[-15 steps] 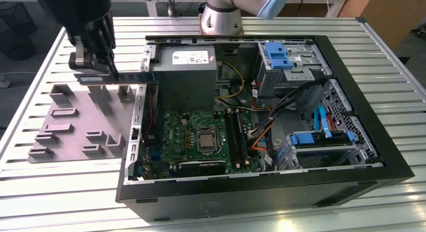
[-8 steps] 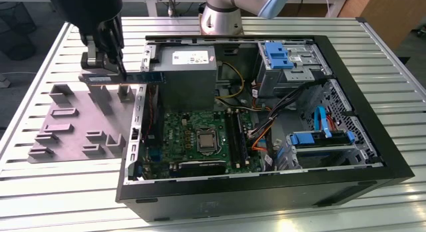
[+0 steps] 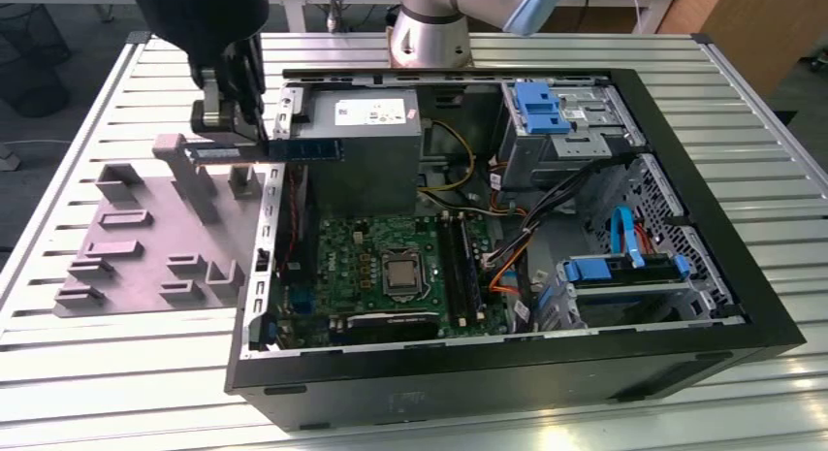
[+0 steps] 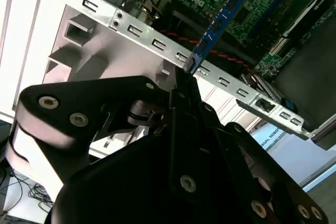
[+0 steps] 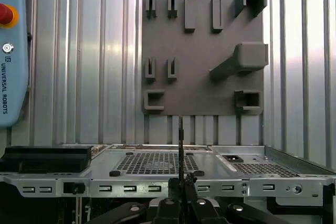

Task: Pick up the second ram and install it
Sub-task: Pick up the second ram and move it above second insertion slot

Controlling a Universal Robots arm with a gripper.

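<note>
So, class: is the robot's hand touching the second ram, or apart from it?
Touching. In the second wrist view the hand is shut on the second ram, which juts straight out of its grip with no gap.

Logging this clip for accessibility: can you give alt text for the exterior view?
The pincer holds the second ram roughly level over the edge of the open computer case, with the grey holder plate on the exterior view's left.
</note>
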